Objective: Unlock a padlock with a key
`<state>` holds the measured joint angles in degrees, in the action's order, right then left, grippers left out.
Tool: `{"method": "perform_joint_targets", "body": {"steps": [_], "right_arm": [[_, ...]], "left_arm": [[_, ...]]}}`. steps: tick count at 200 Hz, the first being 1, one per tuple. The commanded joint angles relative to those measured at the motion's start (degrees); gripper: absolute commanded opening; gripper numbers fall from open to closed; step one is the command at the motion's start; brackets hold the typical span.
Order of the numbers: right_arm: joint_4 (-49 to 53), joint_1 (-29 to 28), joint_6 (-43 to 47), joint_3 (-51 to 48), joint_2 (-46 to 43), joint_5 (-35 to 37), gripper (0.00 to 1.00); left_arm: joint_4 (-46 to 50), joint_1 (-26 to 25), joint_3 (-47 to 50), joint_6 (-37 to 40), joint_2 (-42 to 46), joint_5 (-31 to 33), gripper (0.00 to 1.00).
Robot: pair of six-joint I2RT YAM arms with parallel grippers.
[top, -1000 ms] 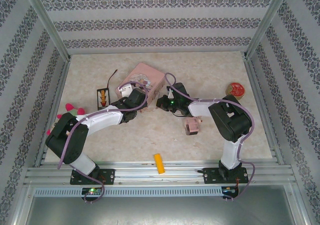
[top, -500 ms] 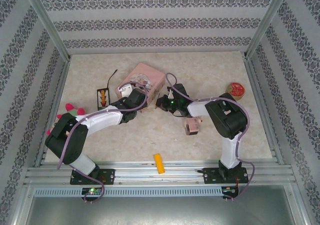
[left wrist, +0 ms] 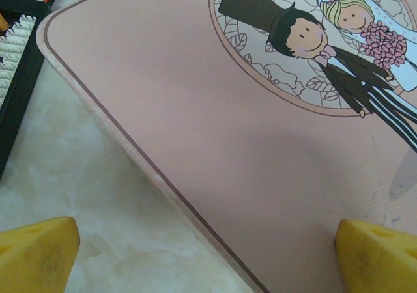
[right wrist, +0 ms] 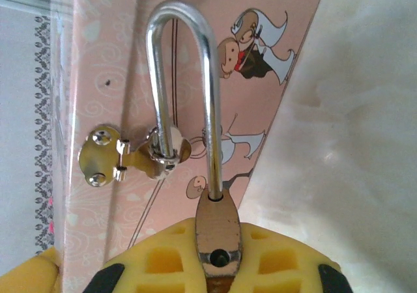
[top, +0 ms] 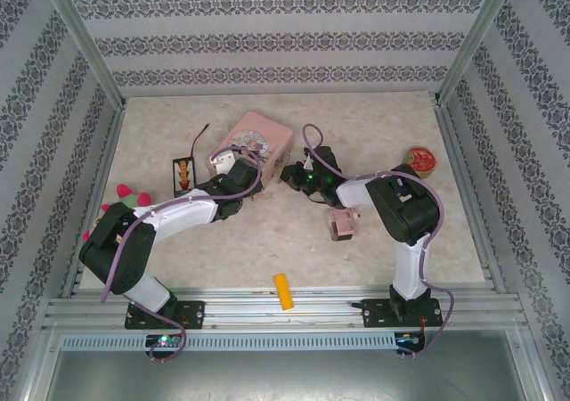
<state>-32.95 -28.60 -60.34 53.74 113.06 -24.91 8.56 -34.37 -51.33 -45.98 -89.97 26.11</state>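
Pink tin (top: 258, 136) on the bench (top: 374, 125), black tray (top: 183, 171) to its left, small pink block (top: 341, 224) nearer the right arm. Jaws of the right gripper (right wrist: 218, 257) pinch the brass padlock (right wrist: 219, 231) body, its shackle (right wrist: 179, 12) hooked through the tin's hasp (right wrist: 127, 157). Jaws of the left gripper (left wrist: 207, 257) are spread wide over the lid corner, empty.

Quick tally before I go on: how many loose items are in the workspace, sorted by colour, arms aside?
Pink: 2, tin and small block
Brass: 1, padlock
Black: 1, box
Yellow: 1, bar
Red: 1, round item
Pink-and-green: 1, plush toy
Total: 7
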Motion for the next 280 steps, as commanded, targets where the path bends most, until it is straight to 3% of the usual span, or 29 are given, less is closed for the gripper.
{"method": "perform_joint_targets", "body": {"steps": [1, 123, 280], "right_arm": [[-2.9, 0.3, -0.9, -0.7, 0.4, 0.8, 0.0], [-3.5, -0.7, -1.5, -1.8, -0.3, 0.5, 0.0], [-6.7, -0.2, -3.5, -8.9, -4.2, 5.0, 0.0]], "left_arm": [[4.3, 0.6, 1.5, -0.3, 0.9, -0.5, 0.99], [4.5, 0.6, 1.5, -0.7, 1.2, 0.2, 0.99], [4.3, 0.6, -0.4, -1.1, 1.1, 1.8, 0.99]]}}
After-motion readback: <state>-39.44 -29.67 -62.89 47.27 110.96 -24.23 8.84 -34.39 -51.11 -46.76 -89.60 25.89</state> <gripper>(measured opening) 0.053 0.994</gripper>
